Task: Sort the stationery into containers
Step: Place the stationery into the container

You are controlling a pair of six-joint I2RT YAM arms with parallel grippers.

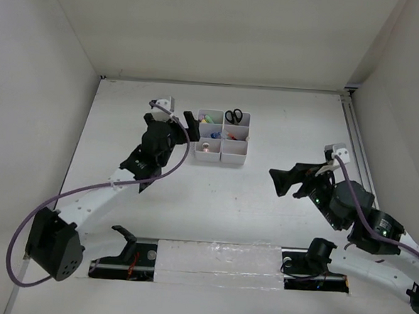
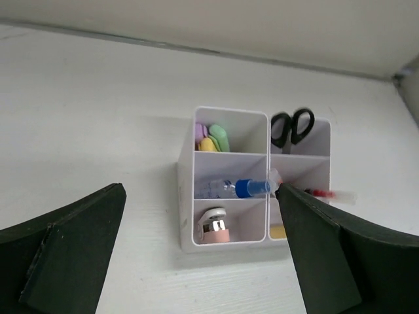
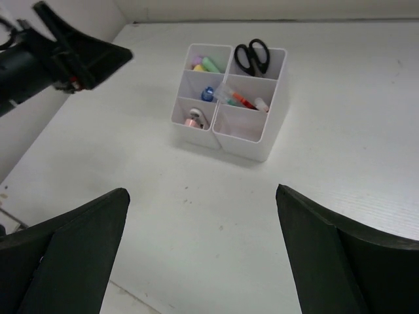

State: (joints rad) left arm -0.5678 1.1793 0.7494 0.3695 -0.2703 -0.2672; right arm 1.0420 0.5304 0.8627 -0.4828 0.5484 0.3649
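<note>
The white organizer (image 1: 234,157) stands at the back middle of the table; it also shows in the left wrist view (image 2: 185,196) and the right wrist view (image 3: 242,140). In its compartments are black-handled scissors (image 2: 292,126), pink, yellow and green highlighters (image 2: 213,138), a blue-white tube (image 2: 242,188), a red pen (image 3: 242,100), a small pink item (image 2: 215,229) and a yellow eraser (image 2: 278,231). My left gripper (image 1: 190,124) is open and empty, just left of the organizer, facing it (image 2: 200,188). My right gripper (image 1: 277,182) is open and empty over bare table (image 3: 201,190), to the organizer's front right.
White walls enclose the table on three sides. A metal rail (image 1: 354,137) runs along the right edge. A strip of clear tape (image 1: 217,261) and two black arm mounts (image 1: 126,241) (image 1: 319,253) sit at the near edge.
</note>
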